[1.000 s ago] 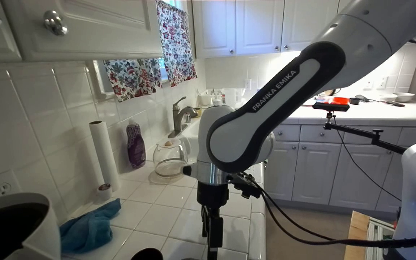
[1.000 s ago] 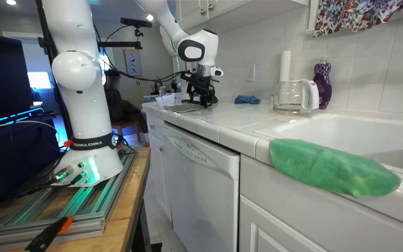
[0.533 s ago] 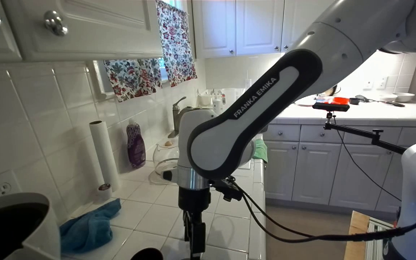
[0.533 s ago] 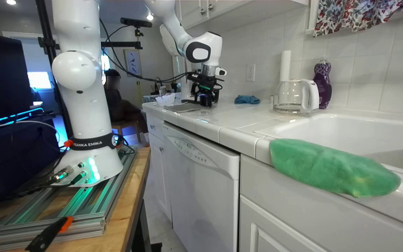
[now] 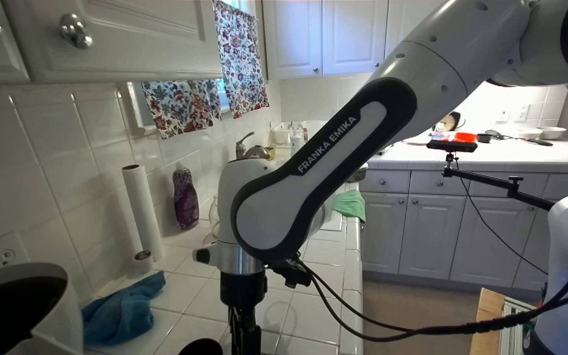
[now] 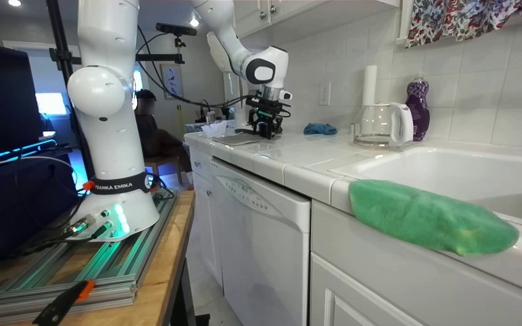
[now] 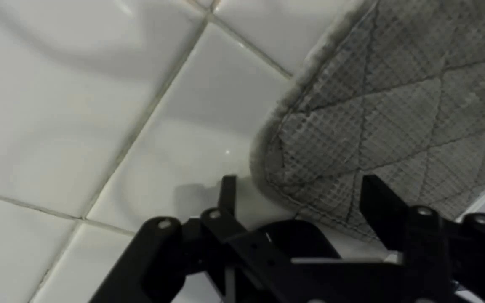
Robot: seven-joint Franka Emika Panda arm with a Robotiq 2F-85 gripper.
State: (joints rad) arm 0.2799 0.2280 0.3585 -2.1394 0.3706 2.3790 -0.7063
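white tiles (image 7: 57, 122) fill the wrist view; my gripper (image 7: 299, 183) has its fingers well apart, over tile and the corner of the grey mat (image 7: 398, 113), gripping nothing that i see; a dark rounded thing (image 7: 299, 235) shows between them. in an exterior view, my arm (image 5: 353, 138) stands lower and further left than one second ago, uncovering the green cloth (image 5: 349, 203). in an exterior view, my wrist (image 6: 280, 65) has also sunk slightly.
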